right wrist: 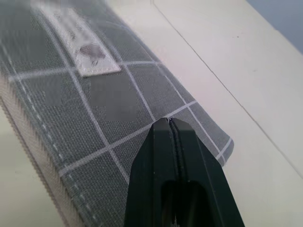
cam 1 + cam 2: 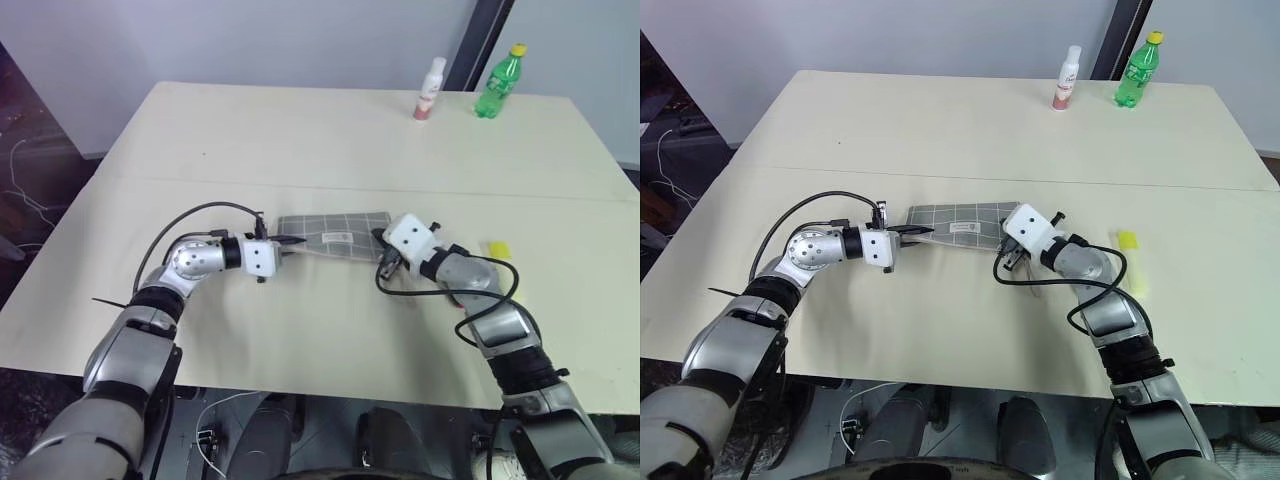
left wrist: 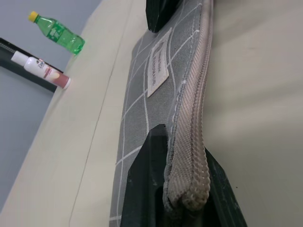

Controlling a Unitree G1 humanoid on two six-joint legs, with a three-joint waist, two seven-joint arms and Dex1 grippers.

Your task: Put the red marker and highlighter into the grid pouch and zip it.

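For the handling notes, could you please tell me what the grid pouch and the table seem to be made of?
The grid pouch: seemingly woven fabric, matte grey; the weave texture and ribbed zipper tape show. The table: a smooth, pale cream board, probably laminate or painted wood; the core cannot be told.

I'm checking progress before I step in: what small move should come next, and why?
Probably move the shut right gripper to the zipper and open it. The left gripper pinches the grid pouch at its end, the zipper looks closed, and the highlighter lies outside.
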